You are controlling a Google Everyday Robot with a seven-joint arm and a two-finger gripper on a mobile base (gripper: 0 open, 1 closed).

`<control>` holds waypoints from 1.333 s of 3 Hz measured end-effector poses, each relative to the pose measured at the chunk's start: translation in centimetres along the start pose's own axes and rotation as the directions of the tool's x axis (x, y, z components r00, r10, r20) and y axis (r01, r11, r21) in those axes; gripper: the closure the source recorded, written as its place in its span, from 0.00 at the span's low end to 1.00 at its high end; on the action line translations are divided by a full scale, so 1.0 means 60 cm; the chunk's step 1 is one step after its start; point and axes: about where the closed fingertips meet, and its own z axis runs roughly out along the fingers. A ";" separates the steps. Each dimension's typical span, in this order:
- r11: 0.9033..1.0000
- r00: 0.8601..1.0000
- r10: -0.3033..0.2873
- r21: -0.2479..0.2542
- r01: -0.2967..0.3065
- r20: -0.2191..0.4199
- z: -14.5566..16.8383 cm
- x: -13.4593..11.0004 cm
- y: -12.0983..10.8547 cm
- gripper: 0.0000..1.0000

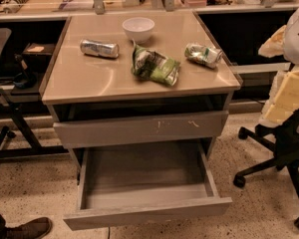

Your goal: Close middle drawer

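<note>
The middle drawer (144, 180) is the wide, shallow grey box pulled far out at the bottom of the cabinet. Its plain grey front (149, 215) faces me and its inside is bare. Above it is a grey drawer front with pale scratch marks (139, 128), nearly flush with the cabinet. My gripper (287, 99) is the pale yellow and white shape at the right edge of the camera view. It hangs higher than the scratched front, well to the right of the cabinet and apart from the drawer.
The tan cabinet top (89, 81) holds a white bowl (138, 28), a lying can (99, 48), a green chip bag (155, 66) and a crumpled can (203, 54). A black office chair base (284, 158) stands at right. A shoe (27, 229) is at the bottom left.
</note>
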 end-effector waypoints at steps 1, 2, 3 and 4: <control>1.000 1.000 0.000 0.000 0.000 0.000 0.000 0.000 0.000 0.43; 1.000 1.000 0.000 0.000 0.000 0.000 0.000 0.000 0.000 0.66; 1.000 1.000 0.000 0.000 0.000 0.000 0.000 0.000 0.000 0.89; 1.000 1.000 0.010 0.000 -0.010 0.009 0.017 0.009 0.006 1.00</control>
